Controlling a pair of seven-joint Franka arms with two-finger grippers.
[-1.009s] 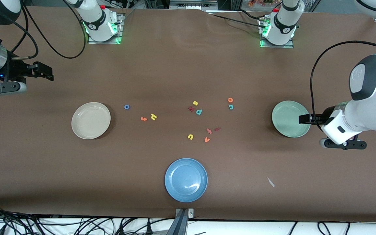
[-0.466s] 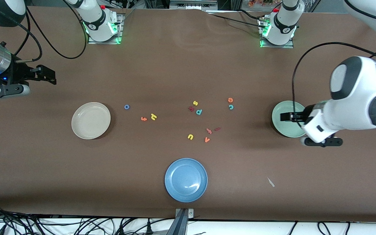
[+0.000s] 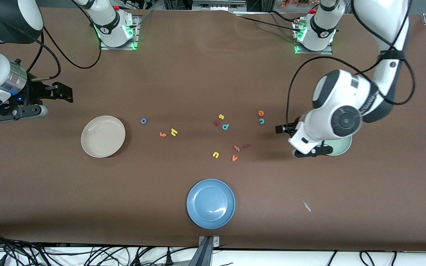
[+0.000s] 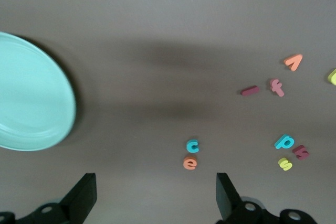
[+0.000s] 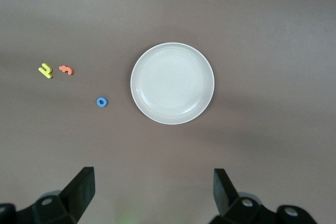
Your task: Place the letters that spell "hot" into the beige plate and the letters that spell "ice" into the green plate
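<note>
The beige plate (image 3: 103, 136) (image 5: 172, 83) is empty; beside it lie the blue "o" (image 3: 144, 120) (image 5: 102, 102), orange "t" (image 3: 163, 134) (image 5: 65, 69) and yellow "h" (image 3: 174, 132) (image 5: 45, 70). My left arm covers most of the green plate (image 3: 340, 147) (image 4: 31, 93). Orange "e" (image 3: 261, 113) (image 4: 190, 163) and teal "c" (image 3: 261, 120) (image 4: 192, 145) lie together; the maroon "i" (image 3: 246, 146) (image 4: 250, 91) is nearer the camera. My left gripper (image 3: 281, 129) (image 4: 155, 187) hangs open and empty over bare table between green plate and "c". My right gripper (image 3: 65, 94) (image 5: 153, 179) is open, empty, over table off the beige plate toward the right arm's end.
A blue plate (image 3: 210, 203) sits near the front edge. Other letters lie mid-table: yellow "s" (image 3: 221, 116), dark red "k" (image 3: 216, 123), teal "p" (image 3: 225, 126), pink "f" (image 3: 237, 148), orange "v" (image 3: 235, 158), yellow "u" (image 3: 216, 154). A pale scrap (image 3: 306, 206) lies toward the left arm's end.
My left arm has swung from over the green plate toward the mid-table letters. My right gripper has drifted a little toward the beige plate. No letter has moved.
</note>
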